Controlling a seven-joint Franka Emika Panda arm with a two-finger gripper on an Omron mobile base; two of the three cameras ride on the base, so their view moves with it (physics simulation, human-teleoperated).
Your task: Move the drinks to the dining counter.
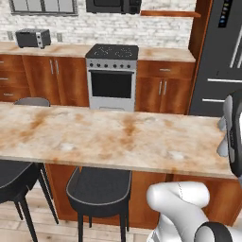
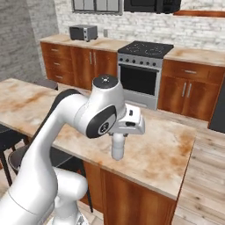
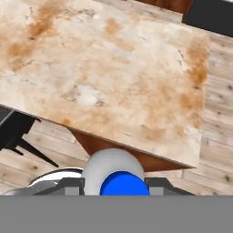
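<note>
Long beige marble dining counter (image 1: 108, 137) with rust-brown veins, wood panels below; its surface is bare under the hand. Two dark round stools (image 1: 99, 189) stand at its near side. Stainless oven range (image 1: 112, 75) against the white brick wall beyond. Two-finger gripper (image 2: 117, 151) hangs above the counter's near edge, clamped on a small smooth opaque pale-grey bottle (image 2: 117, 147), blue cap (image 3: 124, 183) uppermost, clear of the marble.

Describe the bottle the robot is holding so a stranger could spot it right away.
Find the long marble dining counter with dark stools. Above its near edge, the gripper is shut on a small opaque pale-grey bottle, hanging upright. Its bright blue cap marks it.
</note>
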